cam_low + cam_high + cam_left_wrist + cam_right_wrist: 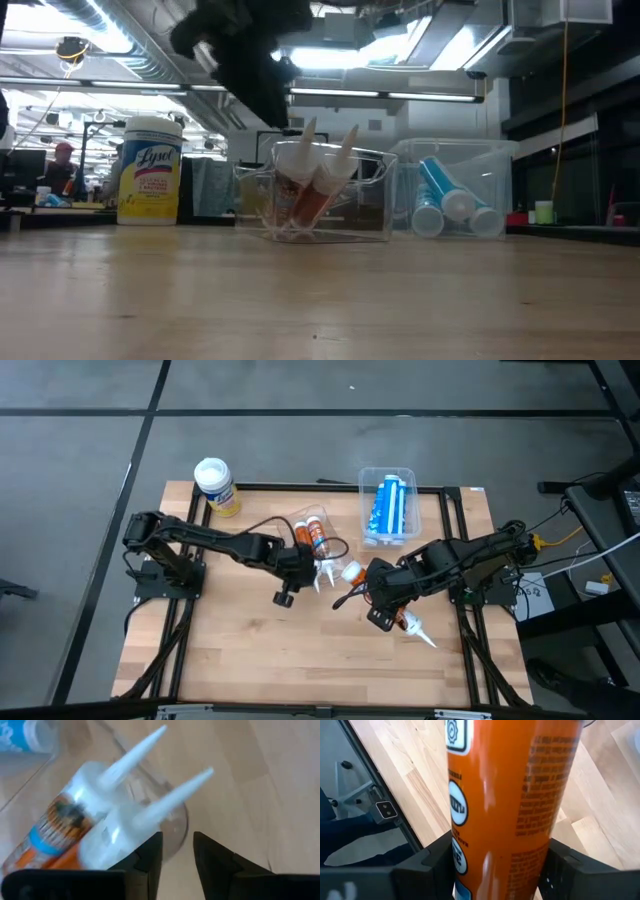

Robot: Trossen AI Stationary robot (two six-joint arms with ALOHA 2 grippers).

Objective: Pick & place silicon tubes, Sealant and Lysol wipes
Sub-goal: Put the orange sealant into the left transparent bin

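Two orange sealant tubes with white nozzles (125, 805) lie tilted in a small clear bin (315, 532) at mid-table, nozzles sticking out over its rim; they also show in the low view (315, 185). My left gripper (177, 857) is just at their nozzle end, narrowly open and empty. My right gripper (388, 615) is shut on another orange tube (505, 795) nearer the table's front right. The Lysol wipes (215, 485) stand upright at the far left and also show in the low view (150, 170). My right gripper pinches the orange tube's round body (470, 855) between its two fingers, which lie across the tube. In the high view the tube's white nozzle (424, 636) points toward the near right. The tube is clear of the table.
A second clear bin (388, 508) with blue-and-white tubes stands at the far right and shows in the low view (455, 195). Bare wood lies along the table's near edge (300, 670). A dark frame rail (330, 487) runs along the far side.
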